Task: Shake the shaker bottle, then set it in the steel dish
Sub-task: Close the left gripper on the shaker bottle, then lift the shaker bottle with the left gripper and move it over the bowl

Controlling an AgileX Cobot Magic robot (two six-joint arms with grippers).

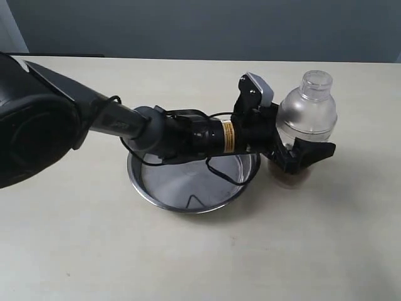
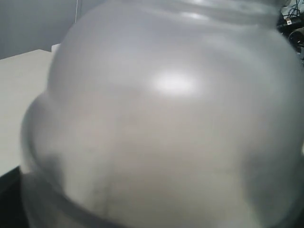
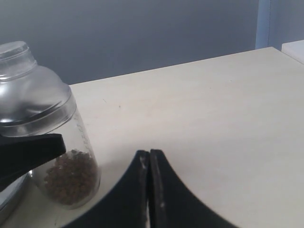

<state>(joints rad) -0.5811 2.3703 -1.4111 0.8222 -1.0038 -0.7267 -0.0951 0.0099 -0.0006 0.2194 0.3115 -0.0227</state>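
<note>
Reaches over the steel dish [image 1: 188, 207] with the left gripper [image 1: 301, 143] spread wide, 2 jaws flanking the upright shaker bottle [image 1: 308, 108] without clamping it, on the desk [image 1: 94, 251] just beside the dish toward the right edge, with the right gripper [image 3: 149, 190] pressed shut on nothing.

shaker bottle [image 2: 166, 123]: clear domed shoulder, blurred, filling nearly the whole frame
surface: one bright glare patch mid-dome
table [image 2: 19, 90]: beige strip beside the bottle
wall [image 2: 33, 23]: grey, behind the table
cables [image 2: 293, 26]: dark, small, at one corner
</note>
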